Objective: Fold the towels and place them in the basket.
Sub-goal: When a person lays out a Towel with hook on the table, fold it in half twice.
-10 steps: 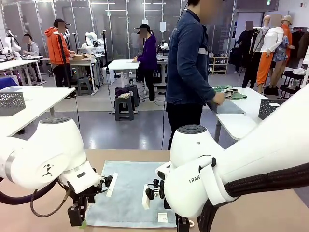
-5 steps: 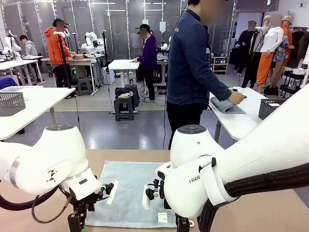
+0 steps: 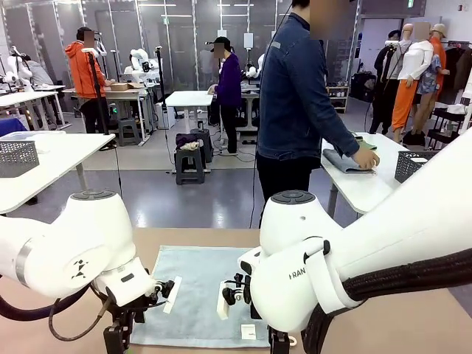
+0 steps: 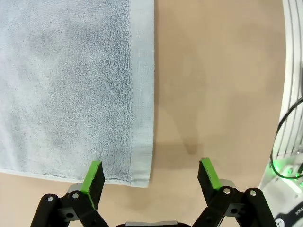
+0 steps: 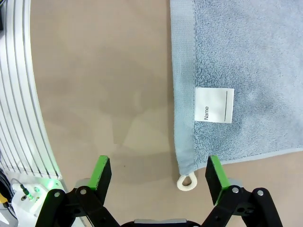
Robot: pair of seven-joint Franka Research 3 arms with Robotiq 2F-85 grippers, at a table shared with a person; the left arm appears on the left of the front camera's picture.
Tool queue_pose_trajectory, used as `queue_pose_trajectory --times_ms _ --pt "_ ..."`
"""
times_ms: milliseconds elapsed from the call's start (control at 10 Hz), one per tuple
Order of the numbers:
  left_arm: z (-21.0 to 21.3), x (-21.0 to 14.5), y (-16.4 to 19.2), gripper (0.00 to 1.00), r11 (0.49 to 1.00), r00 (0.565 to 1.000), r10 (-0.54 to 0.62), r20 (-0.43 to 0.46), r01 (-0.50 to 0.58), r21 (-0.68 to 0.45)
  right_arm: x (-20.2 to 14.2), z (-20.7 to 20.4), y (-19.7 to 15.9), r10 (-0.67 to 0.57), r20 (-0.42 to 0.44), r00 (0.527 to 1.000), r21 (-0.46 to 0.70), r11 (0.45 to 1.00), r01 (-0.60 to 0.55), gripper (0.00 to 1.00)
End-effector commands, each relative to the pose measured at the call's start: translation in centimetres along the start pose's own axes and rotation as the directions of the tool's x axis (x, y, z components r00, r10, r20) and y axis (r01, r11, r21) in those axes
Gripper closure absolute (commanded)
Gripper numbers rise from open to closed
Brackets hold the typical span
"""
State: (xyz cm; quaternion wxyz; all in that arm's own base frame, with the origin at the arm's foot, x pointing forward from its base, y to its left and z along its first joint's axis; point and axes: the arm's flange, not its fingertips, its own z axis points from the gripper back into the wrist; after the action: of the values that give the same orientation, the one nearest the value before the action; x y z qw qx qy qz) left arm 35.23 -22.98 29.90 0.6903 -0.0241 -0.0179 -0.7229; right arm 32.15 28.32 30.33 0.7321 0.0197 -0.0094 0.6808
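Note:
A pale blue-grey towel (image 3: pixel 195 291) lies flat on the brown table between my arms. In the left wrist view my left gripper (image 4: pixel 150 175) hangs open just above one towel (image 4: pixel 66 80) corner. One green pad (image 4: pixel 93 176) is over the terry and the other is over bare table. My right gripper (image 5: pixel 158 172) is open above the corner of the towel (image 5: pixel 246 61) that carries the white label (image 5: pixel 214 105) and a hanging loop (image 5: pixel 187 181). A dark mesh basket (image 3: pixel 413 164) stands on the far right table.
A person stands behind my table, turned to the right-hand table, with a hand on a folded grey-blue towel (image 3: pixel 345 161). A paler grey mesh basket (image 3: pixel 16 157) sits on the left table. Bare brown tabletop (image 4: pixel 213 85) lies beside both towel corners.
My left arm has dropped lower toward the towel's near corner. The person's hand has moved to the right end of the folded towel on the far table. My right arm has stayed still.

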Motion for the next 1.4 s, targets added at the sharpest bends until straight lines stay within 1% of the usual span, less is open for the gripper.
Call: queue_pose_trajectory --times_ms 0,700,800,900,1000,1200,1300 --pt "-0.04 -0.06 0.0 0.0 1.0 1.0 0.007 0.003 -0.007 -0.003 0.06 0.05 0.02 0.001 -0.001 1.0 0.003 1.0 -0.001 0.0" --pt "-0.12 0.03 -0.11 0.0 1.0 1.0 0.011 -0.002 -0.011 0.007 -0.17 -0.13 0.11 0.014 -0.009 1.0 -0.003 1.0 -0.014 0.0" --pt "-0.26 0.06 -0.07 0.18 1.0 1.0 0.008 -0.017 -0.007 0.017 -0.3 -0.16 0.12 0.026 -0.009 1.0 -0.009 1.0 -0.026 0.2" --pt "-0.23 0.17 0.01 0.2 1.0 1.0 0.006 -0.017 -0.006 0.029 -0.37 -0.18 0.02 0.023 -0.01 1.0 -0.017 1.0 -0.023 0.18" --pt "-0.17 0.3 -0.09 0.2 0.999 1.0 0.001 -0.024 0.0 0.053 -0.4 -0.14 -0.03 0.024 -0.015 1.0 -0.025 0.999 -0.024 0.18" --pt "-0.16 0.32 -0.15 0.2 0.998 0.999 0.001 -0.032 0.001 0.061 -0.35 -0.13 -0.12 0.029 -0.019 0.999 -0.031 0.999 -0.03 0.18" --pt "-0.11 0.41 -0.17 0.31 0.996 0.998 -0.002 -0.068 0.008 0.088 -0.24 -0.14 -0.12 0.04 -0.024 0.999 -0.037 0.998 -0.041 0.38"
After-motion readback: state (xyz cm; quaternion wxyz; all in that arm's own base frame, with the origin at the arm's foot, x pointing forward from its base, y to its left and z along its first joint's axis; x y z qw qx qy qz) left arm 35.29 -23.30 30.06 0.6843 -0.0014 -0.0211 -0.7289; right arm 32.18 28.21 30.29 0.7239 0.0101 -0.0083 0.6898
